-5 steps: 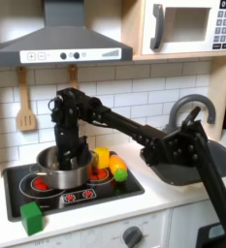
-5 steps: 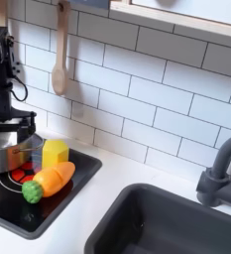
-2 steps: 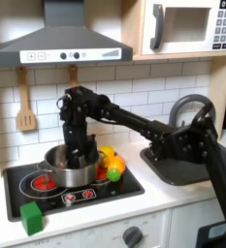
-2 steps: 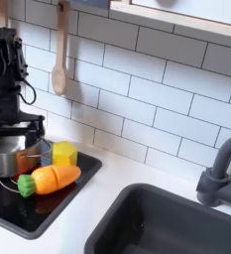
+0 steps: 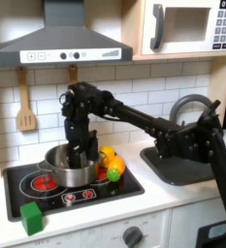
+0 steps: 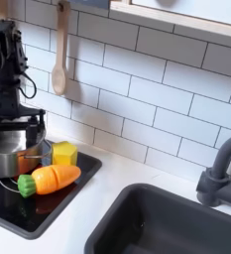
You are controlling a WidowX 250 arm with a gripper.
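On the counter, a green block sits near the front left corner of the toy stove in the first exterior view. The gripper is open at the rim of the steel pot, beside a yellow block and a toy carrot.

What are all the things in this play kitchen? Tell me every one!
Pot: one, silver, on the stove, under the gripper.
Carrot: one, orange with a green end, lying on the stove beside the pot.
Yellow block: one, yellow, on the stove behind the carrot.
Green block: one, green, on the counter in front of the stove.
Stove: one, black with red rings.
Wooden spatula: one, tan, hanging on the tile wall.
Sink: one, dark grey, with a grey faucet.
Range hood: one, grey.
Microwave: one, white.
Gripper: one, black, down at the pot's rim.
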